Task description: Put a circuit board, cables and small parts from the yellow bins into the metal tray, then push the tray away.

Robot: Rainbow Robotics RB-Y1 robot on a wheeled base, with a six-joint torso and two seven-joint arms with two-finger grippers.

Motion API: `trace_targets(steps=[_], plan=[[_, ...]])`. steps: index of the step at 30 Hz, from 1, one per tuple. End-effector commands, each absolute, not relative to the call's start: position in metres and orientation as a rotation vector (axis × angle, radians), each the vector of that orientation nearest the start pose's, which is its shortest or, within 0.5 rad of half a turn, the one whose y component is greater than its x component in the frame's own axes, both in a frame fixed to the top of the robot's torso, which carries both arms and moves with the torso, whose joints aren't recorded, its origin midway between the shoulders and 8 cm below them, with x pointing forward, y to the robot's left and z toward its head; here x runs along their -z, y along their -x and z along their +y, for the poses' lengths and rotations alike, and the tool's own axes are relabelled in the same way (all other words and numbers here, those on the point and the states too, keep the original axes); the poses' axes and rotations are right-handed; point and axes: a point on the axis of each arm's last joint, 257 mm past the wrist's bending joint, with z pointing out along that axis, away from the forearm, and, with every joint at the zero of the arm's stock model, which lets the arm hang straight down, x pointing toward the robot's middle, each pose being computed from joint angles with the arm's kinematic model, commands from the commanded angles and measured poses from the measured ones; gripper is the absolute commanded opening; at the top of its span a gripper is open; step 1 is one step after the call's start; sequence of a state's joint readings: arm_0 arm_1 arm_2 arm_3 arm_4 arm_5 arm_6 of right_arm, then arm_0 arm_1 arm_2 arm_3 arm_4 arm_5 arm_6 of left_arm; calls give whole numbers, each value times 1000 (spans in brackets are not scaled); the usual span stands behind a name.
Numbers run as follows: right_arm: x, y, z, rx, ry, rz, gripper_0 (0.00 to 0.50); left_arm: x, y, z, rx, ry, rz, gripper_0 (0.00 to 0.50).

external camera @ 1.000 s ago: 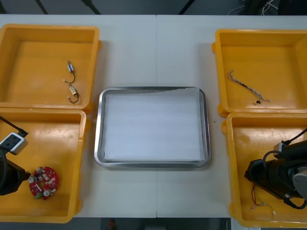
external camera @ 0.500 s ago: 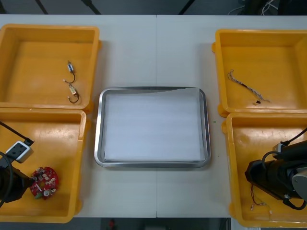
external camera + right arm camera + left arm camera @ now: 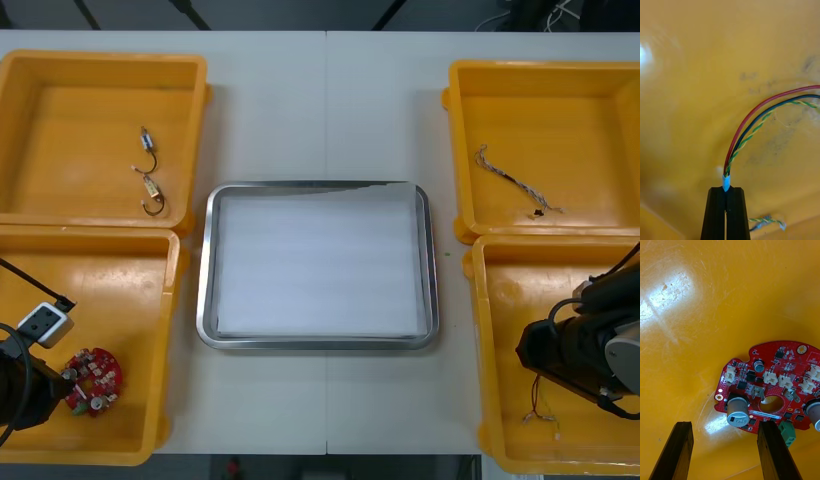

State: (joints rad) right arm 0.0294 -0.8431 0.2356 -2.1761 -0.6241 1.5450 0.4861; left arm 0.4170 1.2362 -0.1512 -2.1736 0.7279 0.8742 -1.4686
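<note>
A round red circuit board (image 3: 92,380) lies in the near-left yellow bin (image 3: 120,270). My left gripper (image 3: 725,424) hangs open just short of the circuit board (image 3: 767,390), whose edge sits by one finger (image 3: 775,450). In the near-right yellow bin (image 3: 500,300), my right gripper (image 3: 726,189) is shut on a white band on a red, dark and green-yellow cable (image 3: 760,122). From the front, the cable (image 3: 543,402) trails below the right arm (image 3: 580,355). The metal tray (image 3: 205,290), white inside, lies between the bins with nothing in it.
Small metal parts (image 3: 150,185) lie in the far-left bin (image 3: 190,70). A twisted blue and white cable (image 3: 512,180) lies in the far-right bin (image 3: 460,80). The left arm (image 3: 18,385) with its white wrist box fills the near-left bin's outer corner.
My right gripper has shut on the cable and drawn it a little sideways. The left arm has slid toward the table's near edge, beside the board.
</note>
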Motion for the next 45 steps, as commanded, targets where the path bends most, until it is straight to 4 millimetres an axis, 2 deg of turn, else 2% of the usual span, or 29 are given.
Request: trace_targets(steps=[1, 6, 10, 17, 28, 36, 45], plan=[[273, -341, -303, -78, -614, 2684, 0, 324, -301, 388, -218, -884, 2523, 500], [246, -341, -302, -79, -518, 2684, 0, 326, -302, 386, -211, -888, 2513, 500], [224, -340, -311, -33, -365, 2684, 0, 326, -302, 387, -217, -893, 2510, 500], [197, -340, -320, -14, -131, 2690, 0, 328, -303, 383, -201, -887, 2501, 500], [162, -343, -329, 114, 223, 2695, 0, 341, -313, 382, -181, -894, 2464, 500], [141, -352, -317, 119, 479, 2657, 0, 336, -317, 378, -188, -917, 2438, 500], [125, -363, -313, 82, 611, 2650, 0, 323, -327, 377, -224, -967, 2380, 500]])
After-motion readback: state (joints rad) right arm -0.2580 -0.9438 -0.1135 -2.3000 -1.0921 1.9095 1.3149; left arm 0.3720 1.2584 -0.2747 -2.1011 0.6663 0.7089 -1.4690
